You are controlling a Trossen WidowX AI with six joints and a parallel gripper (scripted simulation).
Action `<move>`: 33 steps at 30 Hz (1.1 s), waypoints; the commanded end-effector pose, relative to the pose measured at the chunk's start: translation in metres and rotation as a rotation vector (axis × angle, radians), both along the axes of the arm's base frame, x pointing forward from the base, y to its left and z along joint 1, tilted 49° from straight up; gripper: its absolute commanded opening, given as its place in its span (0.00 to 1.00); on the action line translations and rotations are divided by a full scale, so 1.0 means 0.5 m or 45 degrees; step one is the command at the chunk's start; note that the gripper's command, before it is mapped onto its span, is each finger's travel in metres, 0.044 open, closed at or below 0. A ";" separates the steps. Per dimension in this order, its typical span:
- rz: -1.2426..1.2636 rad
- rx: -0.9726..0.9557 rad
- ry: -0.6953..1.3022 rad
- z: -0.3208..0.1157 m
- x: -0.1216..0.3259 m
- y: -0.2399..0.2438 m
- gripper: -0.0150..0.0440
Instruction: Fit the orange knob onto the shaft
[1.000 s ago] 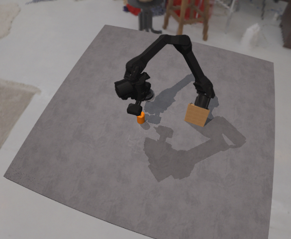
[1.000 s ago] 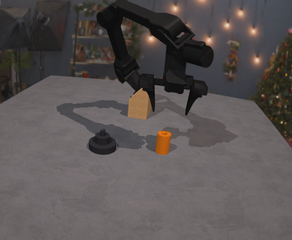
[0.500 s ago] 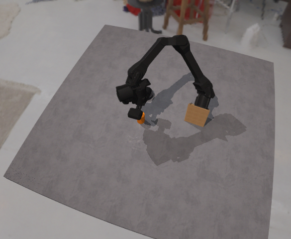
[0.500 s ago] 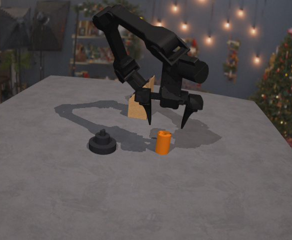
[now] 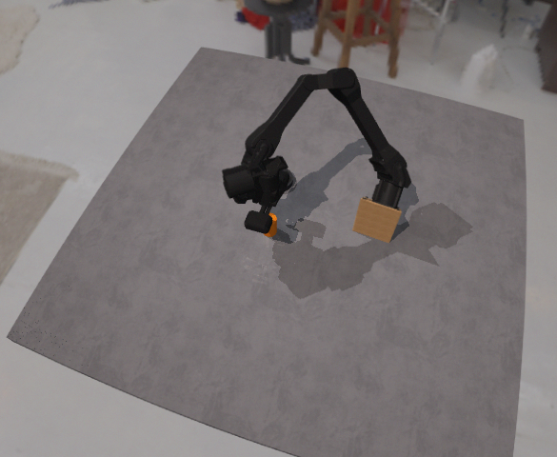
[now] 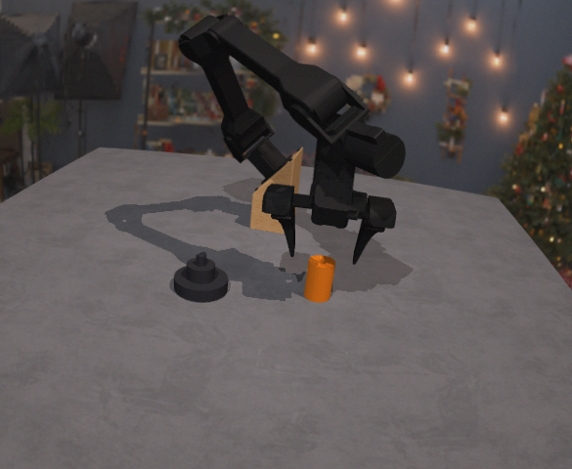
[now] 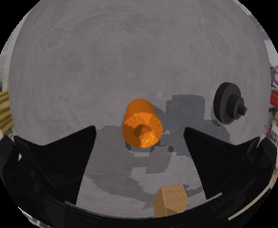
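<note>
The orange knob (image 5: 272, 225) (image 6: 319, 279) (image 7: 140, 124) stands upright on the table, its hole facing up. My gripper (image 6: 324, 259) (image 7: 141, 131) is open and empty, fingers pointing down, with its tips about level with or just above the knob's top. In the wrist view the knob lies between and slightly beyond the two tips. In the top view a finger hides part of the knob. The dark round pedestal (image 6: 199, 285) (image 7: 225, 103) with its short upright shaft (image 6: 201, 258) (image 7: 242, 110) stands to one side of the knob, bare. The arm mostly hides it in the top view.
The arm's wooden base block (image 5: 376, 219) (image 6: 268, 214) (image 7: 171, 200) stands on the grey table (image 5: 169, 319) (image 6: 276, 378) behind the knob and pedestal. The arm arches up from it, and its shadows fall across the table around the knob.
</note>
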State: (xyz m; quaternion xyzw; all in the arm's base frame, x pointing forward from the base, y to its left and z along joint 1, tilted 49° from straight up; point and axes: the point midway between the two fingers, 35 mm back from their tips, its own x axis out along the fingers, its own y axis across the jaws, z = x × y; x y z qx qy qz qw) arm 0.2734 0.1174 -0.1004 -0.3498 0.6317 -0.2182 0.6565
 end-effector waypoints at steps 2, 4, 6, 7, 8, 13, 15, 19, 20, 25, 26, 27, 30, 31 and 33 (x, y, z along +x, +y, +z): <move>0.005 -0.012 0.011 -0.016 0.000 -0.018 1.00; 0.005 -0.012 0.011 -0.020 0.001 -0.023 1.00; 0.005 -0.013 0.011 -0.025 0.002 -0.027 1.00; 0.005 -0.013 0.011 -0.027 0.002 -0.030 1.00; 0.005 -0.013 0.011 -0.029 0.002 -0.032 1.00; 0.004 -0.013 0.011 -0.040 0.004 -0.045 1.00; 0.004 -0.014 0.011 -0.044 0.004 -0.049 1.00; 0.004 -0.014 0.011 -0.052 0.005 -0.059 1.00; 0.004 -0.014 0.011 -0.054 0.005 -0.062 1.00; 0.004 -0.016 0.010 -0.064 0.006 -0.074 1.00; 0.004 -0.016 0.010 -0.066 0.006 -0.076 1.00; 0.004 -0.016 0.010 -0.068 0.006 -0.079 1.00; 0.004 -0.017 0.010 -0.072 0.006 -0.084 1.00; 0.004 -0.017 0.010 -0.072 0.006 -0.085 1.00; 0.004 -0.017 0.010 -0.072 0.006 -0.085 0.91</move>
